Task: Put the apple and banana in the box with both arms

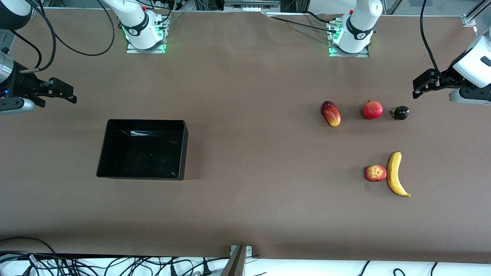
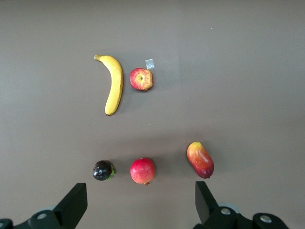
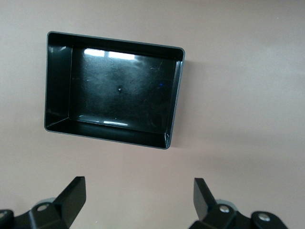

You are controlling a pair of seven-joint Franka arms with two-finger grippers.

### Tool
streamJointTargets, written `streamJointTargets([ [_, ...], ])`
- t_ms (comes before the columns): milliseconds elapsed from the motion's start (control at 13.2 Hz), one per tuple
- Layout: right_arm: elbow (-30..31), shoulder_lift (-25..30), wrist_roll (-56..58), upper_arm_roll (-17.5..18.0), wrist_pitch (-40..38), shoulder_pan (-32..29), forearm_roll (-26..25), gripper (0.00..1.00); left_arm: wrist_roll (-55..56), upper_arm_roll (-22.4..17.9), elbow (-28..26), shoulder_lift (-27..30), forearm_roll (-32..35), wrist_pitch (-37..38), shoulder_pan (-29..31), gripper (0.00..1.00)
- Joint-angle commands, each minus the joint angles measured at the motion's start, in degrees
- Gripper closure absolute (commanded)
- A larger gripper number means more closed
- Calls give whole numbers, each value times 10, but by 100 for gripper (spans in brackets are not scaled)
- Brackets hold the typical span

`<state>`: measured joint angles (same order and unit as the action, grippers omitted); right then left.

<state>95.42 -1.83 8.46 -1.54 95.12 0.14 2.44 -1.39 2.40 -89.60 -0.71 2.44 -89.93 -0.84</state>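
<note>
The apple [image 1: 375, 173], red mottled with yellow, lies on the brown table toward the left arm's end, touching or almost touching the banana [image 1: 396, 174] beside it. Both show in the left wrist view, apple [image 2: 141, 79] and banana [image 2: 114, 83]. The black box [image 1: 145, 122] stands empty toward the right arm's end and shows in the right wrist view [image 3: 177, 95]. My left gripper [image 1: 420, 86] is open and empty, up over the table's left-arm end [image 2: 139, 195]. My right gripper [image 1: 71, 95] is open and empty, over the table beside the box [image 3: 138, 186].
A row of three other fruits lies farther from the front camera than the apple: a red-yellow mango-like fruit [image 1: 331, 113], a red pomegranate [image 1: 373, 110] and a small dark purple fruit [image 1: 400, 112]. A small scrap [image 2: 149, 63] lies next to the apple.
</note>
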Motion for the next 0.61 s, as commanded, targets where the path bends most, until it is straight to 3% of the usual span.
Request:
streamJointTargets([
  [0, -6, 1, -11, 1, -4, 3, -9, 0, 0, -7, 8, -2, -11, 10, -6, 0],
  [380, -16, -10, -7, 0, -5, 4, -14, 0, -1, -7, 8, -2, -11, 11, -7, 0],
  [532, 21, -22, -12, 1, 15, 7, -38, 0, -2, -7, 8, -2, -12, 11, -7, 0],
])
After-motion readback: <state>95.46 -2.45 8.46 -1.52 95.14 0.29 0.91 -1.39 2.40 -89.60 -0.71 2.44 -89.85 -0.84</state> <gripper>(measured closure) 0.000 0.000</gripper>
